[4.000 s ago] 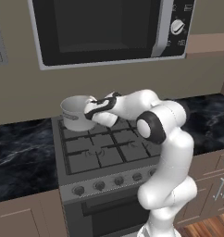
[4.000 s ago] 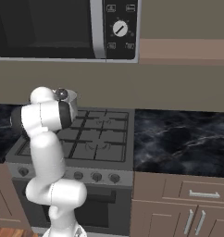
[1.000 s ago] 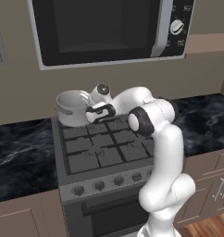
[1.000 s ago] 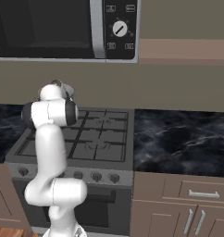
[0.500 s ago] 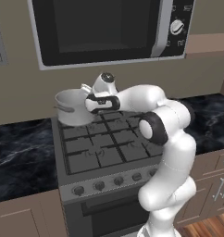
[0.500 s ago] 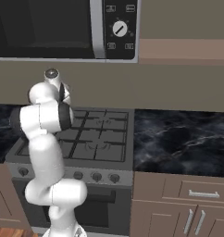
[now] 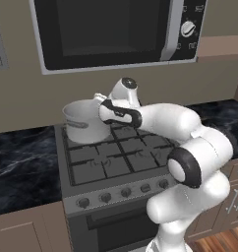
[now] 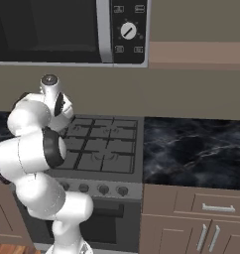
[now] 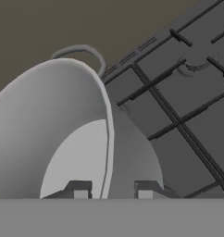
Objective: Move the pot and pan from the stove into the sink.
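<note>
The steel pot stands upright over the back left burner of the stove. I cannot tell whether it rests on the grate. My gripper reaches its right rim from above. In the hand view the gripper straddles the pot's wall, with one fingertip inside and the other outside, shut on the rim. The far loop handle shows beyond, with the stove's grates to the right. My arm covers the stove's back left corner in the right base view. The pan and the sink are out of view.
A microwave hangs low above the stove, close over my wrist. Black marbled counter lies left and right of the range. Round knobs line the stove's front. Cabinet drawers sit below the counter.
The pot, upright four seconds ago, is still upright at the back left. Over the last second my elbow dropped and the forearm swung right, while the pot barely shifted.
</note>
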